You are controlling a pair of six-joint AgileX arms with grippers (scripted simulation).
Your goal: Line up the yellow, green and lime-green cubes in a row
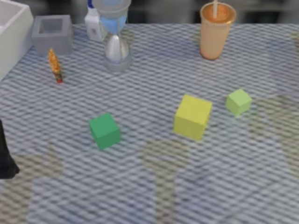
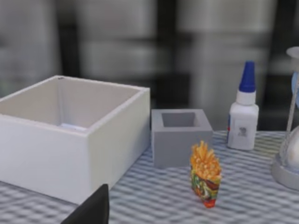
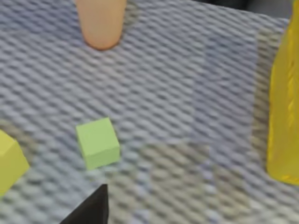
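Three cubes sit apart on the woven grey cloth. The deep green cube (image 1: 104,130) lies left of the middle. The large yellow cube (image 1: 192,116) is right of the middle, and the small lime-green cube (image 1: 238,101) rests just beyond it to the right. In the right wrist view the lime-green cube (image 3: 97,142) lies a short way ahead of my right gripper (image 3: 91,210), with a corner of the yellow cube (image 3: 8,161) beside it. Nothing is held there. My right arm is outside the top view. My left arm (image 1: 5,158) stays at the table's left edge, far from the cubes.
Along the back stand a white open box (image 1: 11,32), a grey hollow block (image 1: 52,31), a glue bottle (image 1: 93,21), an hourglass (image 1: 115,39) and an orange cup (image 1: 216,30). A small fries toy (image 1: 54,65) stands at the back left. A tall yellow object (image 3: 282,102) rises near my right gripper.
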